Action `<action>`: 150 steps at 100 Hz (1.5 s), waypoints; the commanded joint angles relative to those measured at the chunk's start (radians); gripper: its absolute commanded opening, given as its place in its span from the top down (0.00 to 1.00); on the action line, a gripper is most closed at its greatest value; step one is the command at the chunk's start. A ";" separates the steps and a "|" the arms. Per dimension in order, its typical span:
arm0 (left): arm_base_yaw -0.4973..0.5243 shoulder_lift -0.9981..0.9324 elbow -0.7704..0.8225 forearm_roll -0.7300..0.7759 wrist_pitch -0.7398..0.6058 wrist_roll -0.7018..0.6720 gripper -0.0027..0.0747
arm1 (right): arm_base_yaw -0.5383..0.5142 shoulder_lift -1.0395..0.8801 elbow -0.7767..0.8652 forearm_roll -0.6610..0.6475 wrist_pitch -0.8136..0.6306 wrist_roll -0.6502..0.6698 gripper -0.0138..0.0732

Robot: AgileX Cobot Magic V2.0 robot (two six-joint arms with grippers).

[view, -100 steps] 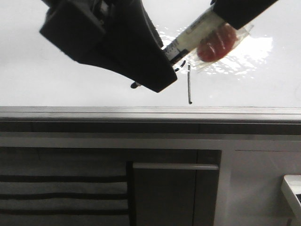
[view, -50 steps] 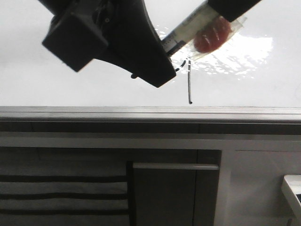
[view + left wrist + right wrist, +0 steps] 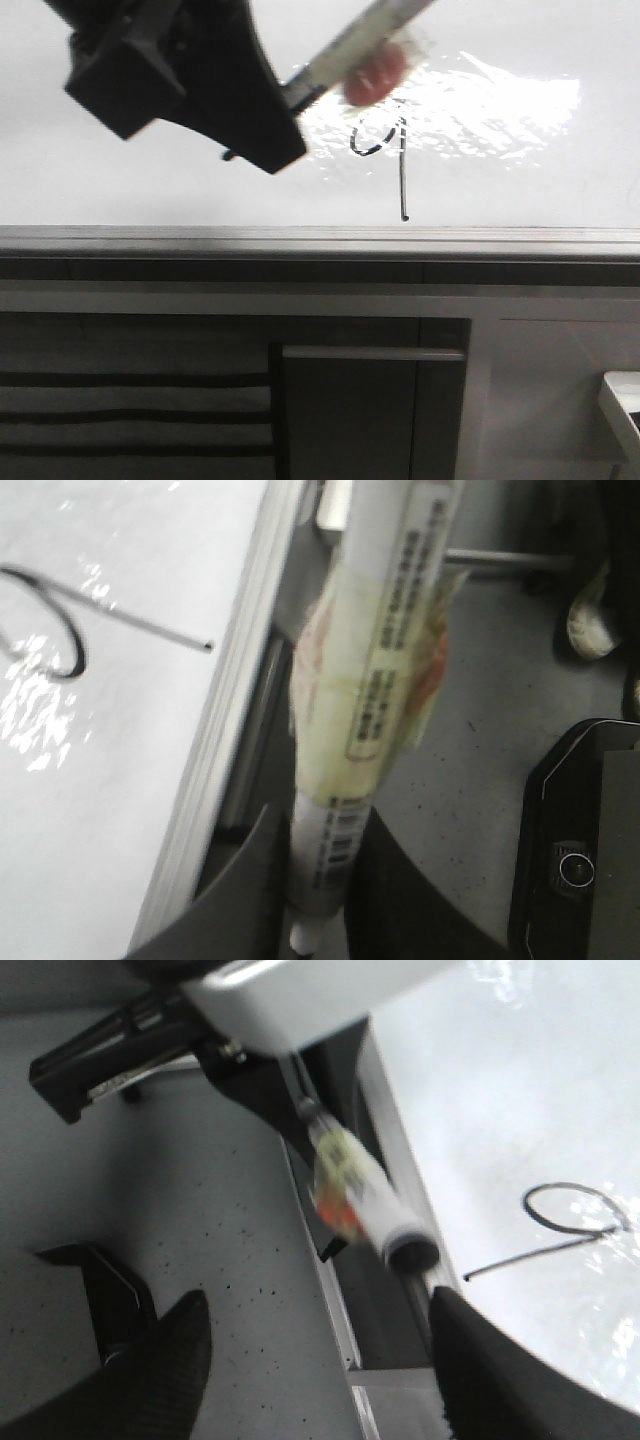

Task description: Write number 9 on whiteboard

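Note:
The number 9 (image 3: 385, 148) is drawn in thin black on the whiteboard (image 3: 150, 190), an open loop with a long straight tail, beside the glare patch. It also shows in the left wrist view (image 3: 140, 623) and the right wrist view (image 3: 540, 1250). My left gripper (image 3: 285, 150) is shut on a white marker (image 3: 350, 45) wrapped in yellowish tape, up and to the left of the figure. In the left wrist view the gripper (image 3: 315, 880) has both fingers against the marker (image 3: 385, 680). My right gripper (image 3: 318, 1305) is open and empty; the marker (image 3: 365, 1195) shows beyond it.
A grey metal edge strip (image 3: 320, 238) runs along the board's near side. Dark cabinet panels (image 3: 350, 420) with a handle (image 3: 372, 352) lie below it. Speckled grey floor (image 3: 480, 780) and a black device (image 3: 580, 850) lie beyond the board's edge.
My left gripper has moved left and up with the marker, uncovering the loop of the 9. The right arm has left the top of the front view.

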 commanded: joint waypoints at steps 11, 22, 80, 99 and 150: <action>0.201 -0.091 -0.037 0.127 0.098 -0.390 0.99 | -0.093 -0.096 -0.040 0.002 -0.016 0.097 0.35; 0.349 -0.108 -0.003 0.157 0.143 -0.545 0.99 | -0.129 -0.112 -0.038 0.002 0.008 0.099 0.35; 0.589 -0.001 0.164 0.024 -0.329 -0.632 0.99 | -0.135 -0.113 -0.011 0.002 -0.020 0.099 0.35; 0.589 0.005 0.162 0.024 -0.336 -0.630 0.99 | -0.135 -0.113 -0.003 0.002 -0.026 0.099 0.35; 0.589 -0.158 0.110 0.130 -0.214 -0.626 0.36 | -0.202 -0.185 -0.017 -0.171 -0.006 0.428 0.35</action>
